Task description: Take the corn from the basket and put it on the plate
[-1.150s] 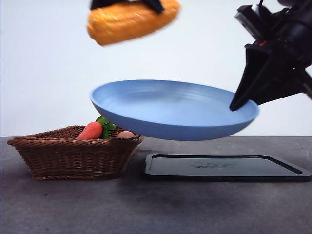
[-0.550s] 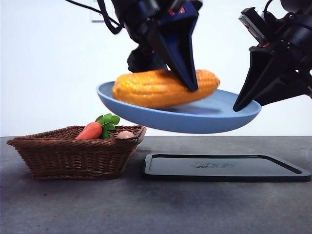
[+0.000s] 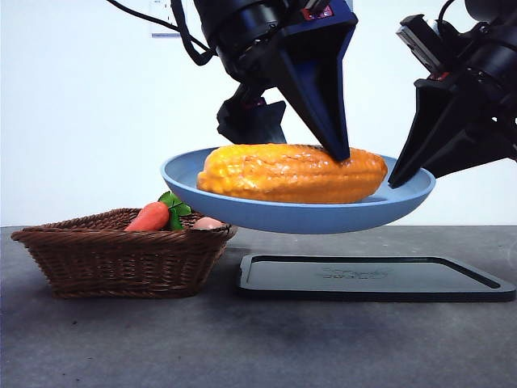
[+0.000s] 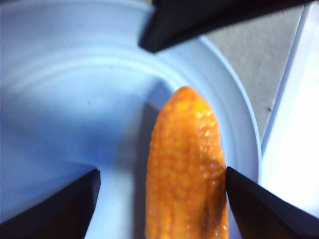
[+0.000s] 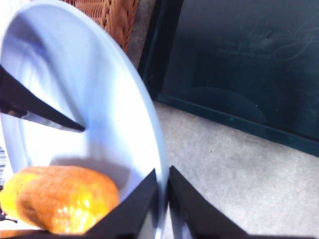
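Observation:
The long orange-yellow corn (image 3: 291, 174) lies flat on the light-blue plate (image 3: 323, 217), which hangs level in the air above the black tray. My right gripper (image 3: 397, 179) holds the plate at its right rim; in the right wrist view its jaws (image 5: 162, 194) are shut on the thin rim of the plate (image 5: 99, 89). My left gripper (image 3: 295, 141) stands over the corn. The left wrist view shows it (image 4: 162, 174) open, with the corn (image 4: 187, 169) against one jaw and a wide gap to the other. The wicker basket (image 3: 121, 259) sits on the table at the left.
A carrot (image 3: 149, 217) with green leaves and a small pinkish object (image 3: 208, 222) lie in the basket. The flat black tray (image 3: 371, 279) rests on the grey table right of the basket, under the lifted plate.
The corn came down from high above the plate and now rests on it. My left gripper followed it down and its jaws now stand apart. The plate barely moved.

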You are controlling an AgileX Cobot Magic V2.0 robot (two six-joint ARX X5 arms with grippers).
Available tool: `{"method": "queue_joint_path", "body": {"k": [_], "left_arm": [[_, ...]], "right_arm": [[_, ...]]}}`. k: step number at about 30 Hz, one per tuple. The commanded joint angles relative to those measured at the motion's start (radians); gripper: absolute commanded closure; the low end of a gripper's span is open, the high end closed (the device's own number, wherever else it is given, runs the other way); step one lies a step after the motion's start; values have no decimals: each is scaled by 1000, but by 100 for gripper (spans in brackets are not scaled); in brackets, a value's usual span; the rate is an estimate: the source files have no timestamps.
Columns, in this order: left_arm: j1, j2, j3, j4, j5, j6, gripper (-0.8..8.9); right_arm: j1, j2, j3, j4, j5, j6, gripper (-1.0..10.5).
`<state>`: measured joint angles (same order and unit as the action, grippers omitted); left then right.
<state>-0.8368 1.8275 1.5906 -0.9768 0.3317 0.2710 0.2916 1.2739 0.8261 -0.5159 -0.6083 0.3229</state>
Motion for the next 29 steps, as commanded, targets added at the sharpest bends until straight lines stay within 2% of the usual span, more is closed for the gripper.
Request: {"method": "queue_joint_path", "body": {"k": [1, 15, 22, 29], "left_arm": [[-9, -10, 21, -12, -3, -3, 407], [-1, -225, 129, -56, -3, -13, 407], [2, -300, 184, -55, -4, -47, 408], [2, -357, 203, -56, -4, -56, 409]], "right_arm": [[4, 6, 20, 14, -16, 5, 945], [-29, 7, 20, 24, 9, -1, 945], [-127, 22, 21, 85, 14, -1, 945], [-232, 149, 46, 143, 13, 3, 945]]}}
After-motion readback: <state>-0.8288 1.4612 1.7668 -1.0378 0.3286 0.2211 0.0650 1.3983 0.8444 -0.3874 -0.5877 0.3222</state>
